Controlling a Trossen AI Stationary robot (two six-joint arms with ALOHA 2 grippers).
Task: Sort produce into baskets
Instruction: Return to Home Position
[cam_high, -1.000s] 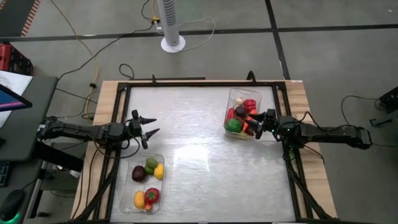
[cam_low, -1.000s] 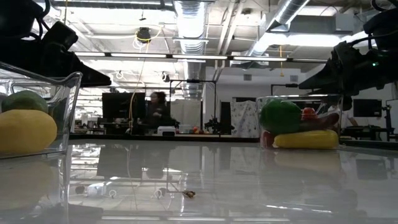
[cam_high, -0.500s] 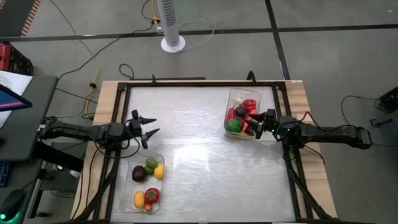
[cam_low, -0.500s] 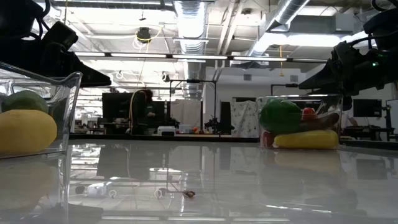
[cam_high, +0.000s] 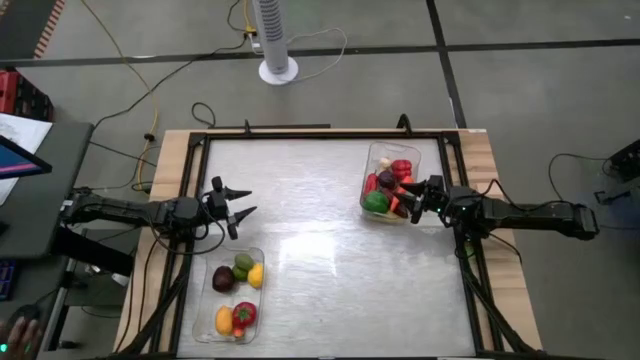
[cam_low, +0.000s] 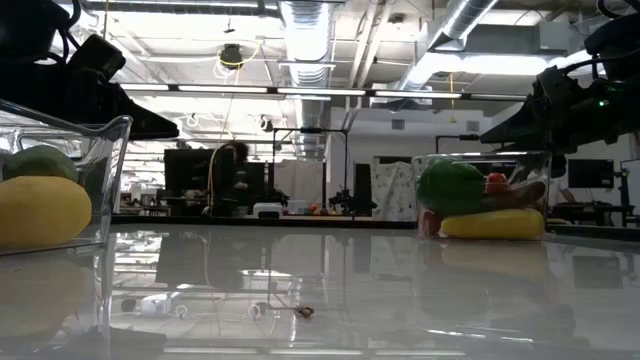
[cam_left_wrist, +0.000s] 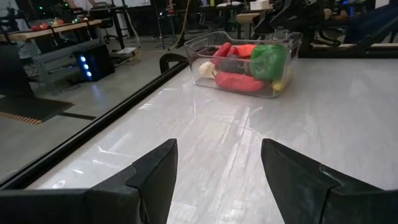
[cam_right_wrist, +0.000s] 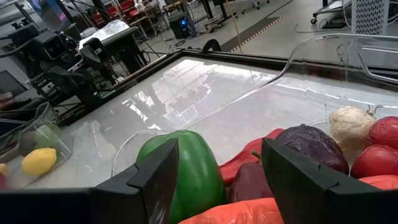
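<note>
The right gripper (cam_high: 412, 198) is held with its fingers (cam_right_wrist: 155, 180) spread wide and nothing gripped between them, over the side of a clear basket (cam_high: 380, 148) nearest its own arm. Whether the basket is touched by it cannot be told. Just ahead of the fingertips a green pepper (cam_right_wrist: 189, 171) is seen. An orange piece (cam_right_wrist: 236, 214) lies under the gripper and a red pepper (cam_right_wrist: 249, 163) beside the green one. A little farther on, a dark purple piece (cam_right_wrist: 311, 146) is packed against a white bulb (cam_right_wrist: 351, 123) and a red piece (cam_right_wrist: 379, 152).

Well beyond, across the table (cam_high: 320, 200), the left gripper (cam_high: 245, 201) is held above bare tabletop, its fingers likewise wide apart and empty. A second clear basket (cam_high: 200, 320) is set close beside this gripper, off to the side of its fingers rather than ahead of them. At the end nearer the gripper a green piece (cam_high: 242, 264), a dark purple fruit (cam_high: 223, 279) and a yellow piece (cam_high: 256, 276) are gathered. At the farther end a second yellow piece (cam_high: 224, 320) and a red fruit (cam_high: 244, 314) are placed side by side. Straight ahead of the left gripper, far across the table, the first basket is faced.
</note>
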